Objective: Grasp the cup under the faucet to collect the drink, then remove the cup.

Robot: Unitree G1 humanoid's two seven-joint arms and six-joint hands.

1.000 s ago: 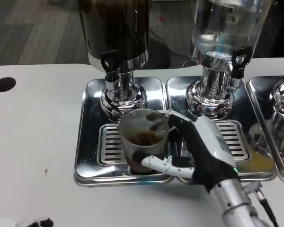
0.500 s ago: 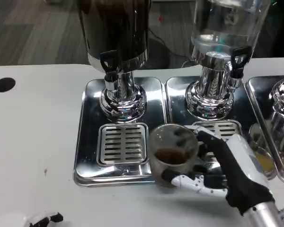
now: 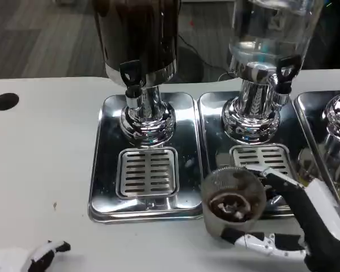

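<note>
A see-through round plastic cup [image 3: 233, 199] with a little dark brown drink at the bottom is held in the white and black right hand [image 3: 306, 224], with fingers wrapped around its side. The cup is seen at the front edge of the shiny metal drip tray [image 3: 102, 170], right of the slotted grate [image 3: 147, 171], away from the black faucet [image 3: 131, 73] of the dark drink tank. The left hand [image 3: 42, 258] is seen at the bottom corner; whether it is clenched cannot be told.

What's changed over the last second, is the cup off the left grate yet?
Yes. The right hand, holding the cup throughout, carried it off the left grate rightward and toward the robot; it is now at the front edge of the middle tray. The left hand stayed low by the table's near edge; the dispensers did not move.
</note>
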